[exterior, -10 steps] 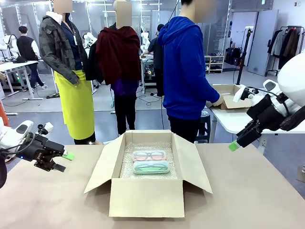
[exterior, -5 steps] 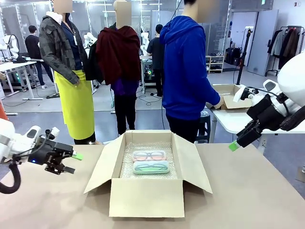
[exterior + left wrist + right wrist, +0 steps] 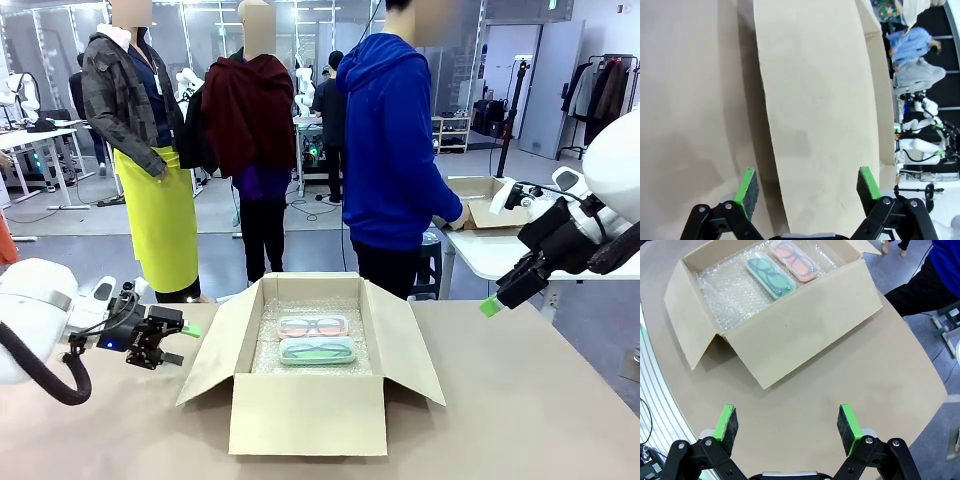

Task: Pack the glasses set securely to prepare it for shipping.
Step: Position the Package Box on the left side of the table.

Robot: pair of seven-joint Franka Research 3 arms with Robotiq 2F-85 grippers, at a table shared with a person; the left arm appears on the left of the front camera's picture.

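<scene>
The glasses set lies inside an open brown cardboard box [image 3: 308, 410] on bubble wrap: a pink case [image 3: 312, 326] behind a mint green case [image 3: 317, 350]. The right wrist view shows the pink case [image 3: 793, 259] and the green case [image 3: 770, 275] from above. My left gripper [image 3: 182, 343] is open, low over the table, just left of the box's left flap [image 3: 215, 342]. In the left wrist view that flap [image 3: 815, 110] rises right in front of its open fingers [image 3: 747, 186]. My right gripper [image 3: 490, 305] hangs open high at the right, well away from the box.
A person in a blue hoodie [image 3: 392, 140] stands at the far side, turned toward a side table [image 3: 490, 255] with another cardboard box [image 3: 485, 200]. Bare brown table [image 3: 530, 420] surrounds the box; its four flaps stand open outward.
My left arm has moved right across the table, bringing its open gripper up to the box's left flap. The right arm has not moved.
</scene>
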